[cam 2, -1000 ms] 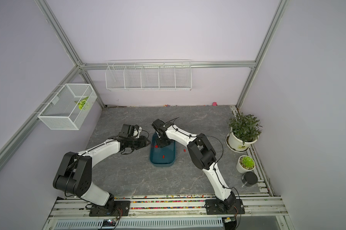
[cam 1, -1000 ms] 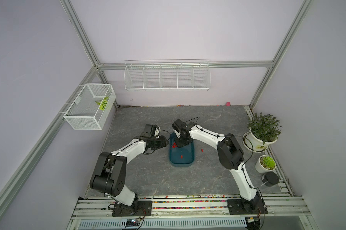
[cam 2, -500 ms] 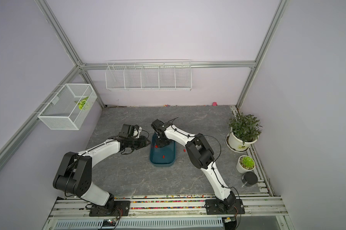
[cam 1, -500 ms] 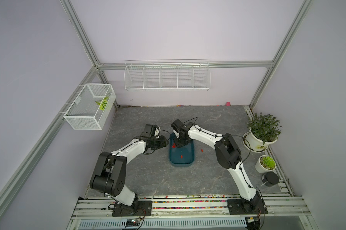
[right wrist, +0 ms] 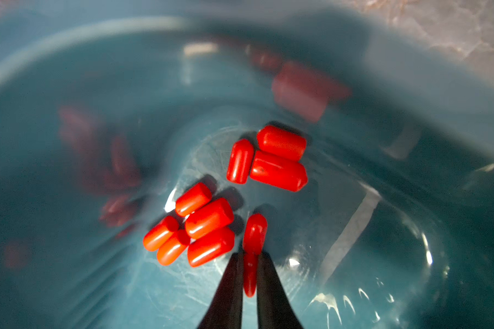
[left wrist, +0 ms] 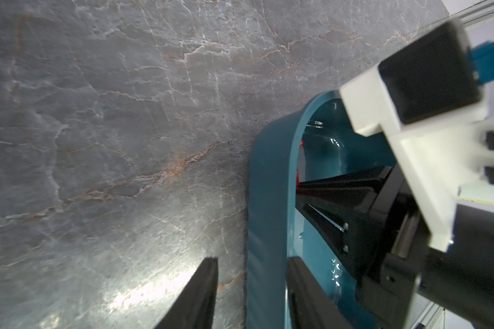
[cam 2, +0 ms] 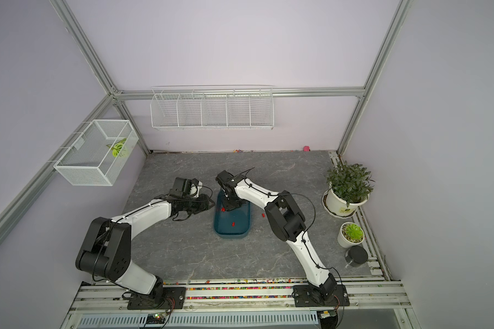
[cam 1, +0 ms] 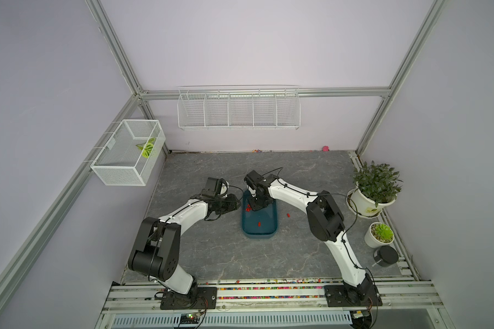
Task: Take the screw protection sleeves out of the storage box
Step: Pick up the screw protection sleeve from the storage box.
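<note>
The teal storage box (cam 1: pixel 259 232) (cam 2: pixel 232 232) lies at the table's middle. My right gripper (right wrist: pixel 250 255) reaches into its far left end (cam 1: pixel 255 206), shut on one red screw protection sleeve (right wrist: pixel 251 267) pinched between the fingertips. Several more sleeves (right wrist: pixel 208 219) lie clustered on the floor just beside it. One sleeve (cam 1: pixel 258 224) lies alone mid-box, and another (cam 1: pixel 288 215) lies on the table right of the box. My left gripper (left wrist: pixel 252 259) (cam 1: pixel 235 205) straddles the box's left wall (left wrist: pixel 268 199), one finger inside and one outside, holding it.
Two potted plants (cam 1: pixel 375 185) (cam 1: pixel 381 232) and a black cylinder (cam 1: pixel 385 255) stand along the right edge. White wire baskets hang on the left wall (cam 1: pixel 129 151) and back wall (cam 1: pixel 238 109). Coloured beads (cam 1: pixel 268 287) line the front rails.
The right gripper's jaws have closed onto a sleeve inside the box, and the right arm shifted slightly. The left arm and the box have not moved.
</note>
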Controlling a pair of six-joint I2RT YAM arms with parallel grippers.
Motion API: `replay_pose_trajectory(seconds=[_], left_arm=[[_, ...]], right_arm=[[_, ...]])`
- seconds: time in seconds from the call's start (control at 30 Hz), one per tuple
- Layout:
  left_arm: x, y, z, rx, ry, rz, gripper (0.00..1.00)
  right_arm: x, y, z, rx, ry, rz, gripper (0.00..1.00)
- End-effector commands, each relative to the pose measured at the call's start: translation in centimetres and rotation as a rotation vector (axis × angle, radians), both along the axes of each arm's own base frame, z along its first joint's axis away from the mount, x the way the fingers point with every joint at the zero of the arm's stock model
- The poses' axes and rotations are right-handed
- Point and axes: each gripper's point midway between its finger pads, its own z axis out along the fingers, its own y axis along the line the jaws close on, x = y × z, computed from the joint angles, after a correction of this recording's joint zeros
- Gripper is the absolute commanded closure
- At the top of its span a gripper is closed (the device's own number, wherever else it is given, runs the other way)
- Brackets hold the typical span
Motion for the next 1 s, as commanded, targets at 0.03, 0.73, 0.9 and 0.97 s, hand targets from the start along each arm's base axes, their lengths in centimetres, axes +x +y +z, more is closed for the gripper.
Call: replay_pose_trajectory(seconds=[0.03,0.73,0.9,0.97], left_arm=[[0.1,0.0,0.5,-0.006,-0.009,-0.001,0.54],[0.1,0.0,0.2,-0.003,-0.003,-0.003,0.54],[0.2,0.1,0.4,-0.007,-0.006,-0.001,0.54],[0.1,0.0,0.4,-0.007,-0.007,-0.002,0.54]], right_arm=[[-0.5,-0.7,0.1,-0.032,0.002,0.001,0.86],[-2.1,-4.9,9.5,0.027,-0.126,-0.030,0.86],[-2.7,-7.1,10.7,0.018,-0.140,-0.050,0.85],[-3.0,-8.4,11.0,0.014,-0.147,-0.067,0.85]])
